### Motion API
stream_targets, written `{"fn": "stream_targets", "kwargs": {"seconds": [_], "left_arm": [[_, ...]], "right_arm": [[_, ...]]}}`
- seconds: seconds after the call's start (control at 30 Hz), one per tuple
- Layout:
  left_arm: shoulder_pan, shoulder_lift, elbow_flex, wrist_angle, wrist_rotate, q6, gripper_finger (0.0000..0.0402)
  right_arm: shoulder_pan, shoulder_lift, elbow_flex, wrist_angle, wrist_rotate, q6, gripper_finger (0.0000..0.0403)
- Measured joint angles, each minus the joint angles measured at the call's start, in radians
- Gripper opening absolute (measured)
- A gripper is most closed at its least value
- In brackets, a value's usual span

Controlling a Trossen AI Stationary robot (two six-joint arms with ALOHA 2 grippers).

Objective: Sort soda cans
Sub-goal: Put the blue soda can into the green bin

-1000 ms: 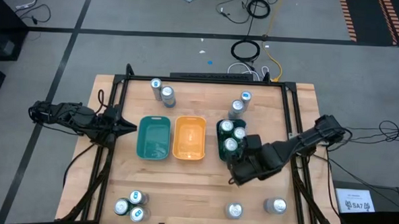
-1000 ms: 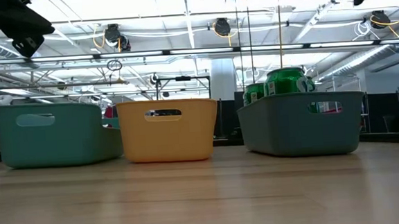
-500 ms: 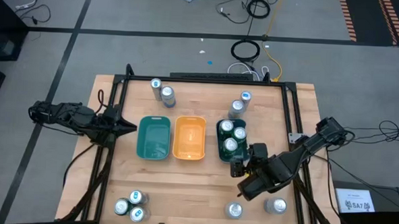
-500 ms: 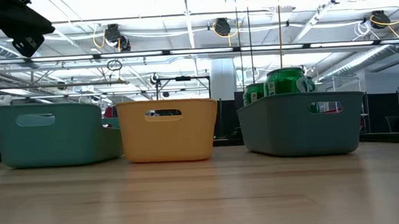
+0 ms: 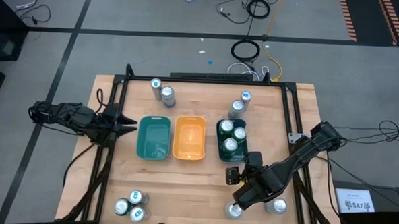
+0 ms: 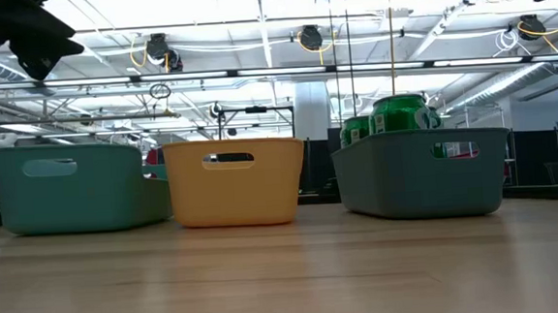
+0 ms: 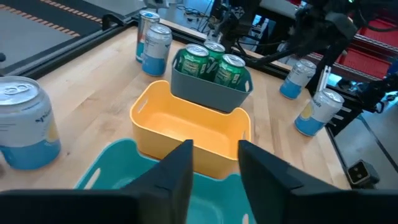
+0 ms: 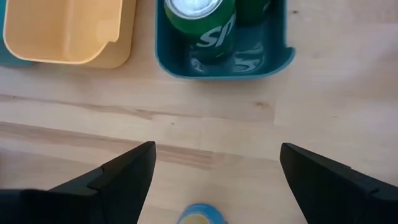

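"Look at the right gripper [image 5: 235, 194]. What is it doing?"

"Its two dark fingers are spread wide, and nothing is between them. It hangs over the near right part of the pale wooden table [image 5: 196, 186], pointing down."

"Which can is it after?"

"I think the small round can with the silver top [image 5: 234, 210], the one just past the fingertips, toward the front edge. Its blue rim shows right between the fingers in the wrist view [image 8: 200, 214]. It stands up straight, so its long way runs up and down. The gripper has to come down around its sides."

"Is the other arm closer?"

"No. The left gripper [image 5: 128, 126] waits far off, by the left side of the teal plastic tray [image 5: 154, 138]. Its fingers are open a little and hold nothing."

"Where are the other cans?"

"Three green cans [image 5: 231, 135] stand in the dark green tray [image 6: 422, 172]. The yellow tray [image 5: 189, 137] is empty. Another silver-topped can [image 5: 275, 206] stands close by on the right. More stand at the front left [image 5: 129, 205] and along the back [image 5: 161, 89]."

"Can you read anything?"

"The nearest green can [image 8: 200, 25] shows big white letters, maybe 'SP'. I cannot read the rest."
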Motion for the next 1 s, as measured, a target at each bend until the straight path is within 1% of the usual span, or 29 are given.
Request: {"fn": "stream_targets", "kwargs": {"seconds": [0.17, 0.33, 0.5, 0.57, 0.67, 0.73, 0.8, 0.87, 0.93, 1.0], "left_arm": [[0.0, 0.0, 0.0, -0.011, -0.026, 0.001, 0.0215], [0.0, 0.0, 0.0, -0.043, -0.023, 0.007, 0.0299], [0.0, 0.0, 0.0, -0.041, -0.024, 0.003, 0.0385], [0.0, 0.0, 0.0, -0.036, -0.024, 0.003, 0.0393], [0.0, 0.0, 0.0, -0.017, -0.024, 0.0, 0.0379], [0.0, 0.0, 0.0, -0.017, -0.017, -0.033, 0.0372], [0.0, 0.0, 0.0, -0.016, 0.001, -0.095, 0.0369], [0.0, 0.003, 0.0, -0.008, -0.017, -0.124, 0.0369], [0.0, 0.01, 0.001, 0.004, -0.029, -0.129, 0.0368], [0.0, 0.019, 0.001, 0.004, -0.014, -0.129, 0.0368]], "right_arm": [[0.0, 0.007, 0.0, 0.033, 0.002, 0.0, 0.0336], [0.0, 0.008, 0.0, 0.047, 0.004, 0.0, 0.0336], [0.0, 0.008, 0.0, 0.049, 0.004, 0.0, 0.0336], [0.0, 0.008, 0.0, 0.048, 0.004, 0.0, 0.0336], [0.0, 0.008, 0.0, 0.048, 0.004, 0.0, 0.0336], [0.0, 0.008, 0.0, 0.048, 0.005, 0.0, 0.0336], [0.0, 0.008, 0.0, 0.047, 0.01, -0.005, 0.0336], [0.0, 0.008, 0.0, 0.046, 0.011, -0.012, 0.0336], [0.0, 0.008, 0.0, 0.045, 0.012, -0.021, 0.0336], [0.0, 0.008, 0.0, 0.045, 0.013, -0.029, 0.0336]]}}
